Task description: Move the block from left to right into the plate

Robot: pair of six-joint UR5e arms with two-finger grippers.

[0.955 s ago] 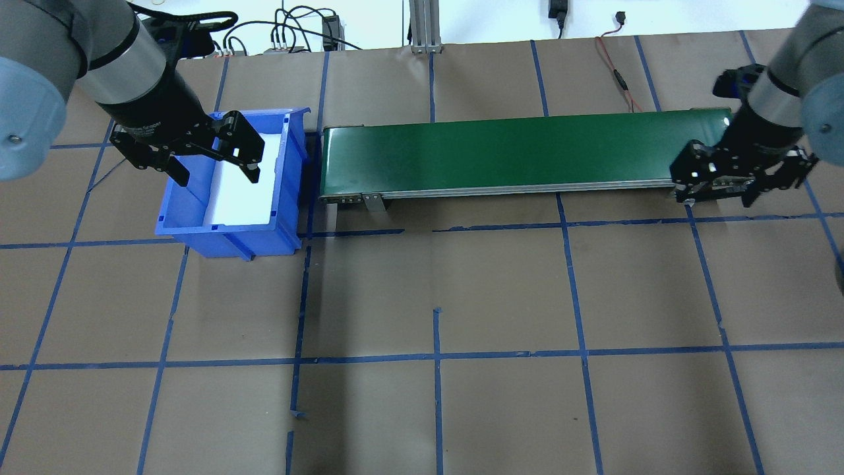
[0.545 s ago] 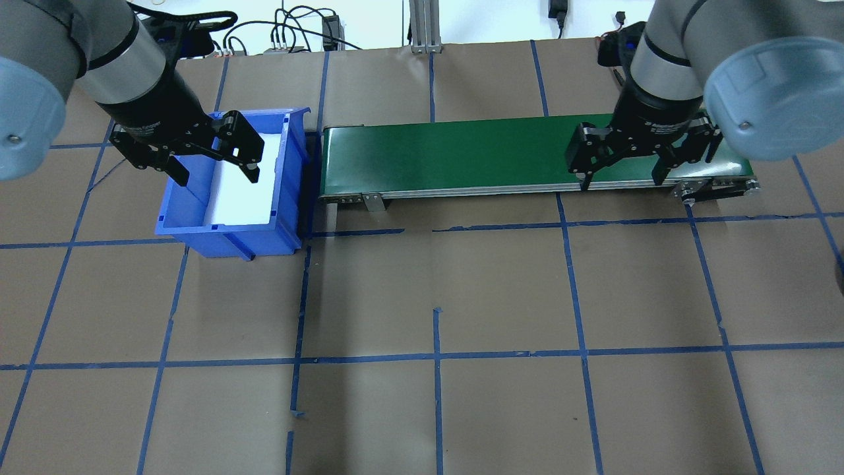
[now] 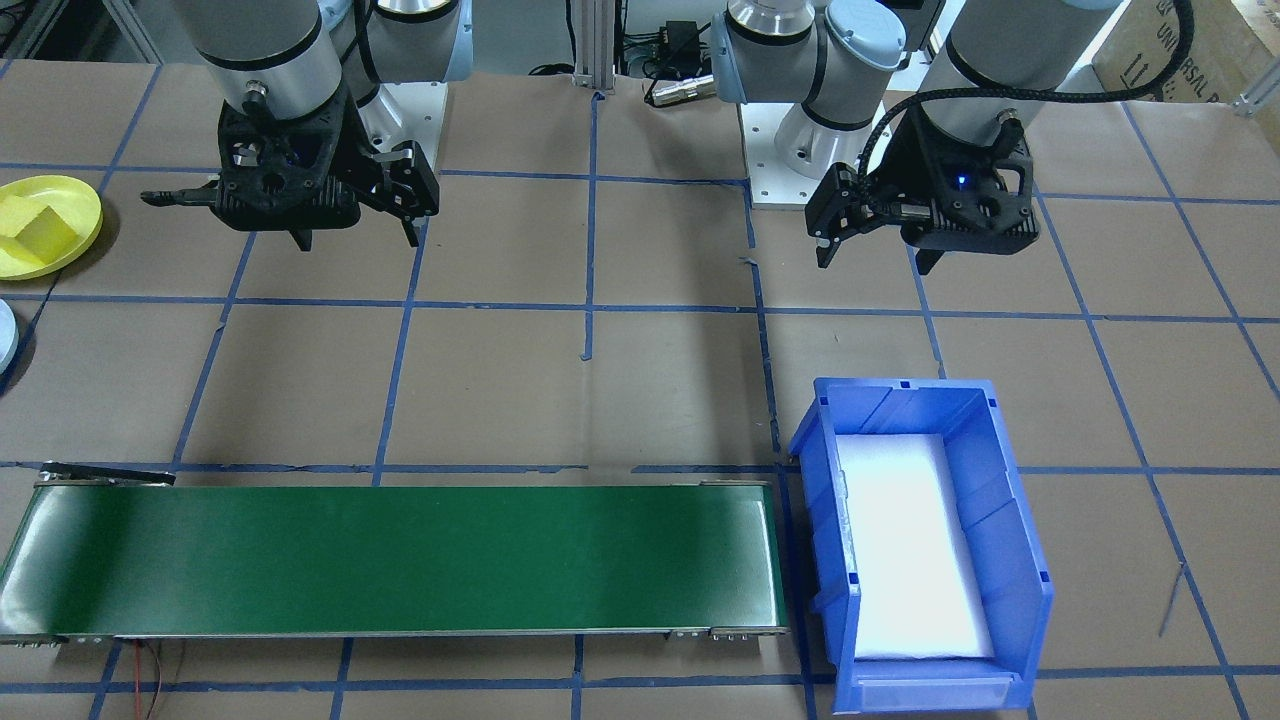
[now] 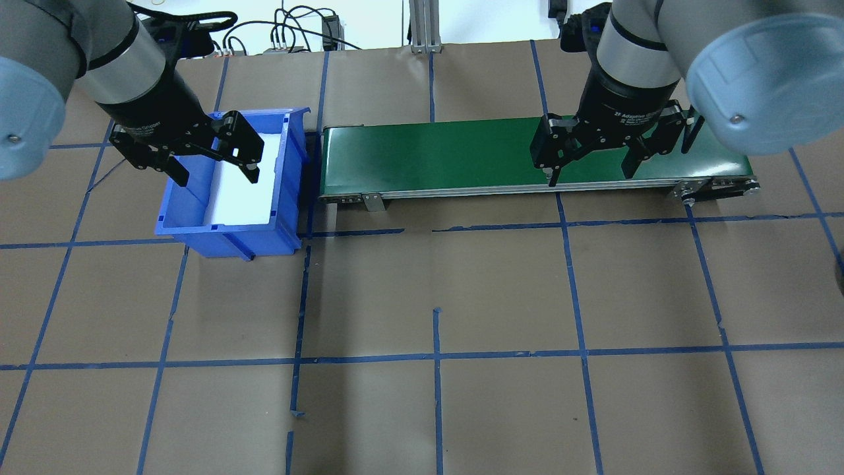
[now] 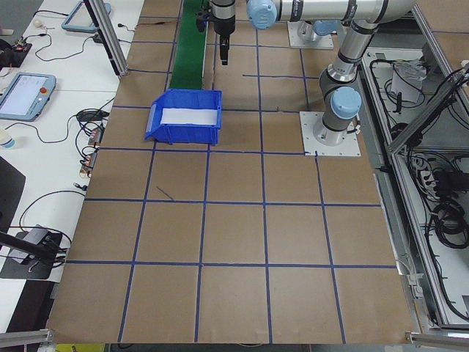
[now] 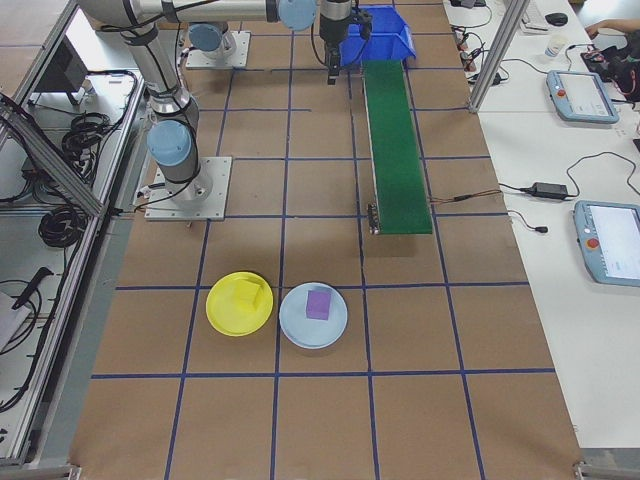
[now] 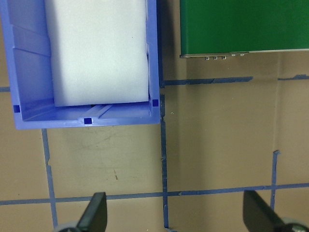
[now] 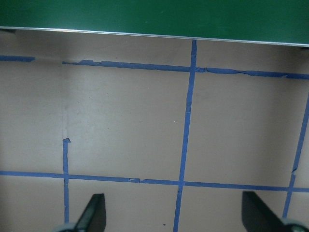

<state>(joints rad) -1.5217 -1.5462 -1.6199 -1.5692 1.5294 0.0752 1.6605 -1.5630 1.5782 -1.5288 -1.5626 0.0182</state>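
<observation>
Both grippers stand open and hold nothing. Left gripper (image 4: 214, 161) hangs with its fingers spread wide over the table by the blue bin (image 4: 290, 165), whose floor is covered by a white pad (image 4: 247, 191); in the left wrist view the two fingertips (image 7: 94, 212) sit far apart at the bottom edge, over bare brown paper just short of the bin's near wall. Right gripper (image 4: 591, 166) hovers over the table beside the right part of the green belt (image 4: 428, 155), fingers pointing down and set well apart; its wrist view shows the belt's edge along the top and the blue tape grid below, with nothing between the fingertips (image 8: 94, 212).

From the front-facing view, the right gripper (image 3: 290, 235) appears on the view's left and the left gripper (image 3: 875, 255) on its right, both raised above the table (image 3: 600, 400).

Plate (image 3: 85, 205) lies at the table's far right end, well apart from both grippers and from the belt. A yellow block (image 3: 35, 232) rests inside it, slightly tilted. The right side view shows the plate (image 6: 225, 315) with that block (image 6: 248, 296) in it, and just beside it a pale blue plate (image 6: 295, 325) carrying a purple block (image 6: 318, 303). The belt carries nothing, and the bin holds only its pad.
</observation>
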